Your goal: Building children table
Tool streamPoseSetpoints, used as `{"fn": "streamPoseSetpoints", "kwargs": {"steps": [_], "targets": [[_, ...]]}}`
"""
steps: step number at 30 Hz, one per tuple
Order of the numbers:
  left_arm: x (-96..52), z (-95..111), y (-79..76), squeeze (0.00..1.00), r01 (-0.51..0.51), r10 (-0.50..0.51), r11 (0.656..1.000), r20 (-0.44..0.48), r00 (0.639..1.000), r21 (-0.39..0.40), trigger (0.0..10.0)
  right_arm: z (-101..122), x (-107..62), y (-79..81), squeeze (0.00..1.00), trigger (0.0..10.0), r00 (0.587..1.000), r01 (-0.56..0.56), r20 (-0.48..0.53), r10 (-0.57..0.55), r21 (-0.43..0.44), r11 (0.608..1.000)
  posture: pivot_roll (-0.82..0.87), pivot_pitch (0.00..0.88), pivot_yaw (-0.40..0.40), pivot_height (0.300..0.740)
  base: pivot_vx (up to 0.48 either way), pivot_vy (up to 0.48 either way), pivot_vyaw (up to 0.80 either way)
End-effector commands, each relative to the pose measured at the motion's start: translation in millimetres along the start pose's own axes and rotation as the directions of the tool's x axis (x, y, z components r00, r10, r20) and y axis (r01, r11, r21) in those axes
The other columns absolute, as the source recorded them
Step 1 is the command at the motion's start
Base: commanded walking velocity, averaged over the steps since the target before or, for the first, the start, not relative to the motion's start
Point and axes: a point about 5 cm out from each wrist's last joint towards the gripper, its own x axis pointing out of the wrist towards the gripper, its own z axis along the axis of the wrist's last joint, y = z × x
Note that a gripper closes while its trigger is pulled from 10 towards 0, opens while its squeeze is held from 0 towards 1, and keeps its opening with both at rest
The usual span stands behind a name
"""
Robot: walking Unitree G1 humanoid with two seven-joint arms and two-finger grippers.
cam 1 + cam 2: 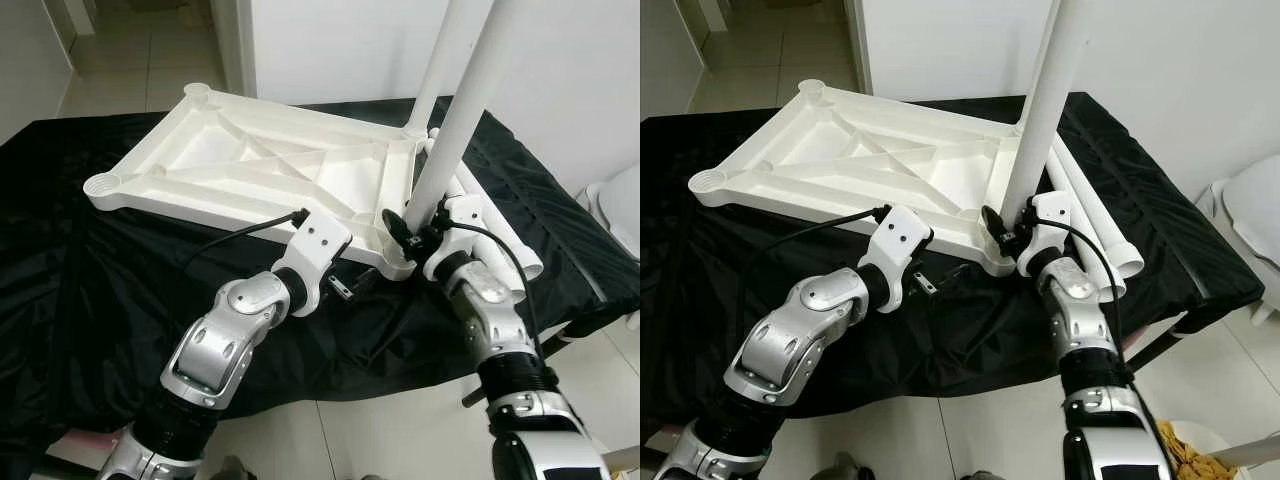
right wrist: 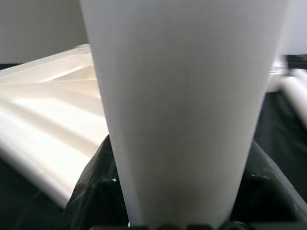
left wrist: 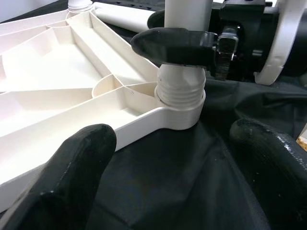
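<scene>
Lying upside down on a black cloth (image 1: 90, 270), the white plastic tabletop (image 1: 250, 160) shows its ribbed underside, with a round socket at each corner. The cloth is glossy and wrinkled, draped over a low surface whose near edge drops to pale floor tiles (image 1: 330, 440).

My right gripper (image 1: 412, 222) is clamped around a smooth white tubular leg (image 1: 465, 110) that stands tilted in the near right corner socket (image 3: 180, 112). A second leg (image 1: 432, 70) stands in the far right socket, and more loose legs (image 1: 1090, 215) lie on the cloth to the right of the tabletop.

My left gripper (image 1: 345, 288) hovers low over the cloth just near of the tabletop's near edge, its fingers (image 3: 72, 177) apart and holding nothing.

From my left wrist I can see the leg's ridged screw thread seated in the socket. From my right wrist the leg appears as a plain matte cylinder between my black fingers.

Open cloth lies to the left.
</scene>
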Motion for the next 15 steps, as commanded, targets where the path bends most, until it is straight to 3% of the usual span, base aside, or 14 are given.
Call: {"fn": "streamPoseSetpoints", "kwargs": {"steps": [1,2,6,15], "targets": [[-0.8,1.0,0.0,0.0,-0.006,0.006,1.0,-0.004,1.0,0.002,10.0,-0.1,-2.8,-5.5,0.0,0.0,0.997,0.075,-0.004,-0.075,-0.008,0.997,-0.03,0.064,-0.03,0.74,0.0,0.0,0.0],[-0.9,0.9,-0.1,0.0,-0.007,0.007,1.0,-0.004,1.0,0.0,10.0,-0.4,-4.0,-0.2,0.0,0.0,0.99,0.144,-0.006,-0.144,0.006,0.99,-0.03,0.063,-0.028,0.74,0.0,0.0,0.0],[-0.8,1.2,-1.0,0.0,-0.002,0.002,1.0,-0.003,1.0,-0.003,10.0,-2.2,-5.9,15.5,0.0,0.0,0.975,0.222,-0.014,-0.222,0.015,0.975,-0.03,0.066,-0.028,0.74,0.0,0.0,0.0],[-0.9,1.1,-1.0,0.0,-0.002,0.002,1.0,-0.004,1.0,-0.004,10.0,-4.5,-11.0,33.5,0.0,0.0,0.954,0.297,-0.034,-0.296,0.006,0.955,-0.03,0.07,-0.028,0.74,0.0,0.0,0.0]]}}
